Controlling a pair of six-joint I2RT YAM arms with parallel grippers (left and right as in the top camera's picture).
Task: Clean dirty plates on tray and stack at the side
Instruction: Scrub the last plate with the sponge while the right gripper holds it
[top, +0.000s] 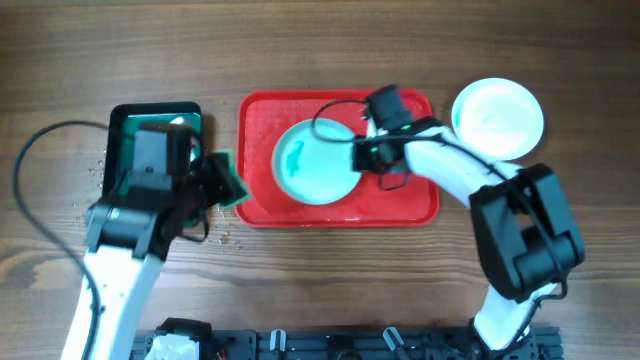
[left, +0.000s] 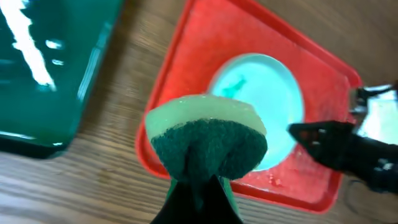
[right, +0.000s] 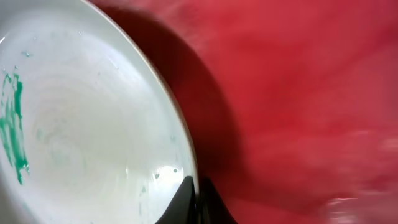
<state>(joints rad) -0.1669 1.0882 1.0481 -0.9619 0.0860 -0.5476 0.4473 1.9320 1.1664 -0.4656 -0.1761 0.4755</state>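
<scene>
A pale turquoise plate (top: 317, 163) with a teal smear lies tilted on the red tray (top: 400, 208). My right gripper (top: 358, 153) is shut on the plate's right rim; in the right wrist view the rim (right: 180, 134) runs between the fingertips (right: 196, 196) and the smear (right: 13, 124) is at the left. My left gripper (top: 222, 183) is shut on a green sponge (left: 208, 140), held over the table just left of the tray (left: 186, 50). The plate (left: 261, 99) shows beyond the sponge. Other plates (top: 498, 118) are stacked on the table right of the tray, white on top.
A dark green tray (top: 120, 125) sits at the left, also in the left wrist view (left: 43, 74). Water drops lie on the wood near it. The right arm's black finger (left: 336, 146) reaches in over the tray.
</scene>
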